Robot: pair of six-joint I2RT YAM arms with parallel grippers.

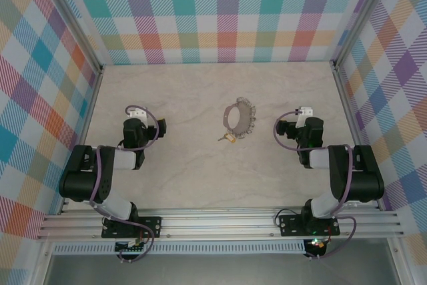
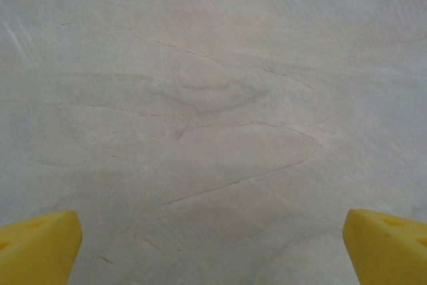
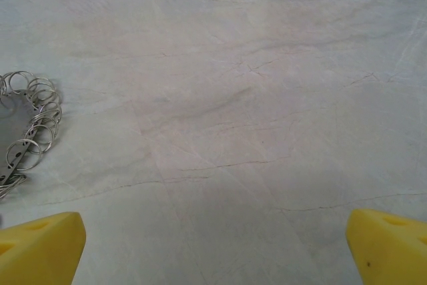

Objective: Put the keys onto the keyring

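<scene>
- The keyring [image 1: 239, 119], a grey ring with small loops along the right side of its rim, lies flat near the middle of the marble-look table [image 1: 187, 178].
- The key [image 1: 229, 138], small with a yellowish head, lies on the table at the ring's 7 o'clock, right at its rim. Whether it touches the rim is too small to tell.
- The left gripper [image 2: 213, 248] has its jaws spread wide, with bare table between its yellow fingertips [image 2: 40, 248].
- From above, the ring lies at 3 o'clock from the left gripper, well apart from it.
- The right gripper [image 3: 215, 248] also has its jaws spread wide and holds nothing.
- In the right wrist view the ring's loops sit at the 9 o'clock edge, outside the jaws and at 12 o'clock from the left-hand yellow fingertip [image 3: 40, 248].
- From above, the ring lies at 9 o'clock from the right gripper, nearer to it than to the left gripper.
</scene>
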